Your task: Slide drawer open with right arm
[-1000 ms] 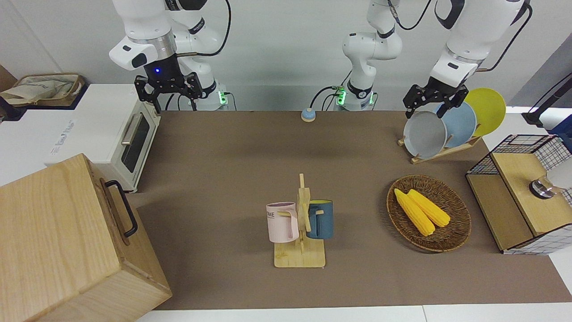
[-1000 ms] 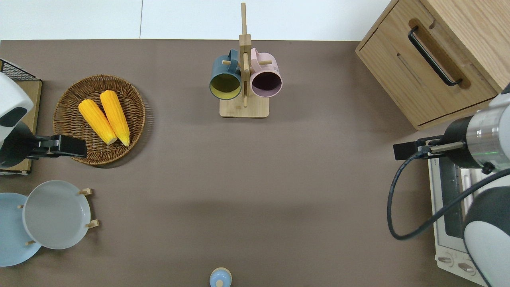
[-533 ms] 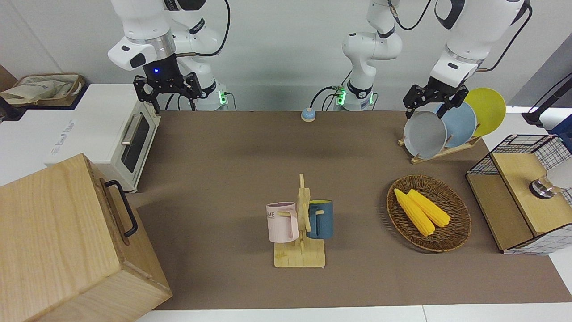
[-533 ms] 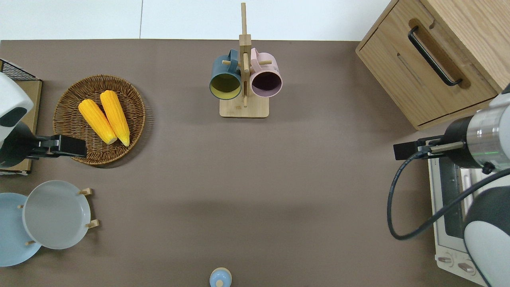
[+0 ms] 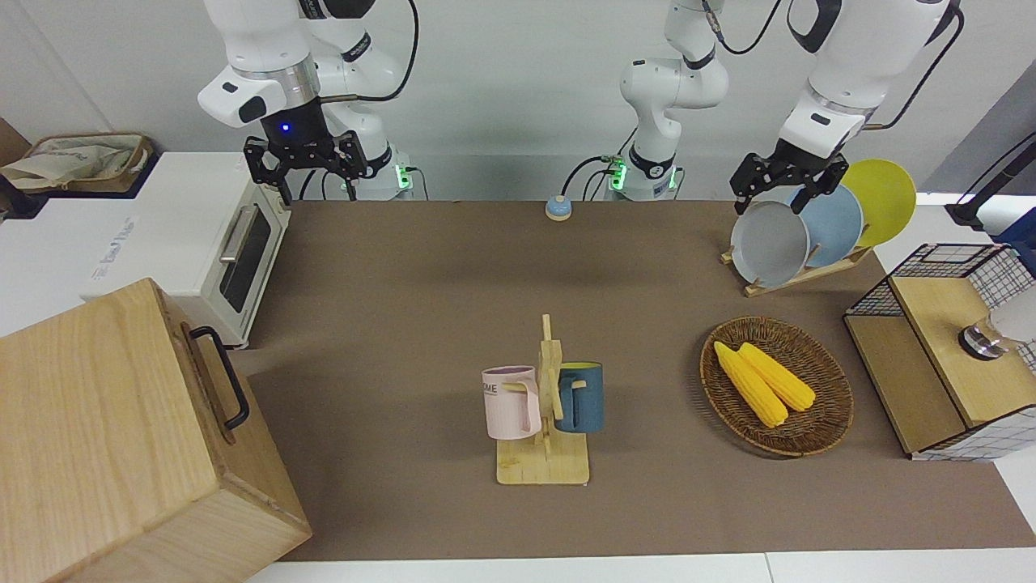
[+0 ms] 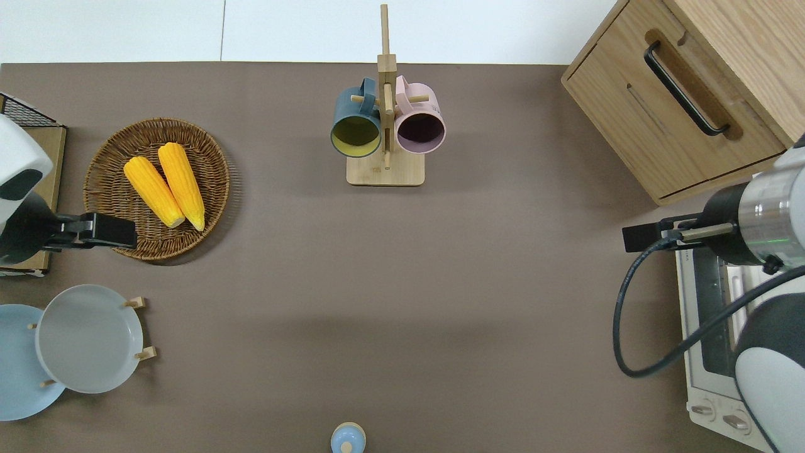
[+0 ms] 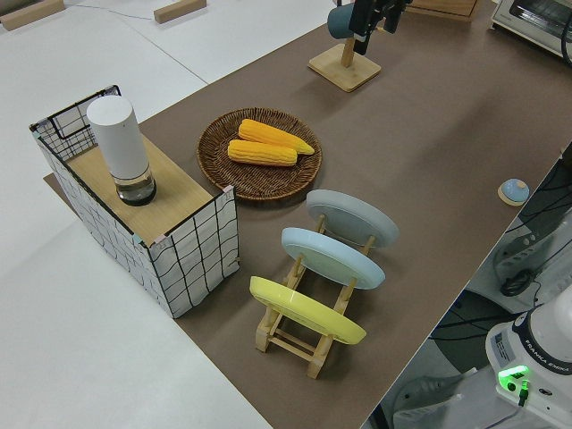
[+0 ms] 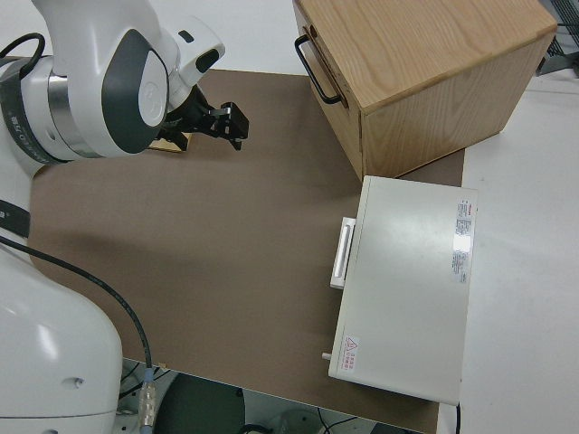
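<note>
- Brown matting covers the table [image 5: 421, 267], and the large pale wooden box [image 5: 105, 437] sits at the right arm's end of it, farther from the robots than the white toaster oven [image 5: 206, 243].
- Your target is the wide shallow pale-wood drawer [image 6: 676, 123] in that box's face, with its black metal loop handle [image 6: 684, 89] standing proud of a routed recess; it looks fully shut, so the whole pull is yet to do.
- Your right arm's black two-finger gripper [image 5: 306, 180] hangs in the air with its fingers spread; in the overhead view [image 6: 641, 238] it is over the bare mat just beside the oven's front corner, well apart from the handle.
- Note that the box is turned at an angle to the table edge, so line your wrist up with the drawer's face, not with the table.
- Bring the spread fingers to straddle the middle of the handle bar, then close firmly before pulling.
- Pull straight out along the drawer's own travel; a skewed pull will likely bind it or drag the box across the mat.
- Mind the oven's corner on the way in.
- Your left arm is parked, its black gripper [image 5: 783, 188] also spread.
</note>
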